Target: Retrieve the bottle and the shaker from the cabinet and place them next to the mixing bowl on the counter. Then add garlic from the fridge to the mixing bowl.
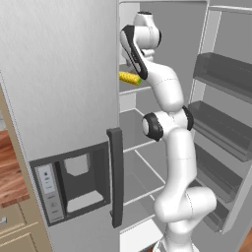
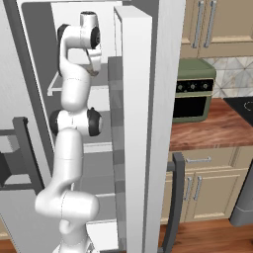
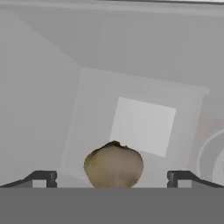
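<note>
No text, brand, number or sign can be read anywhere. The fridge's (image 1: 59, 98) dispenser panel (image 1: 49, 189) carries a column of small dark marks on its pale control strip, too blurred to make out as letters or symbols. The green toaster oven (image 2: 195, 91) on the counter (image 2: 217, 129) shows a row of small knobs on its dark band, with no legible markings beside them. The fridge door and the cabinet fronts (image 2: 217, 27) are bare of any lettering
</note>
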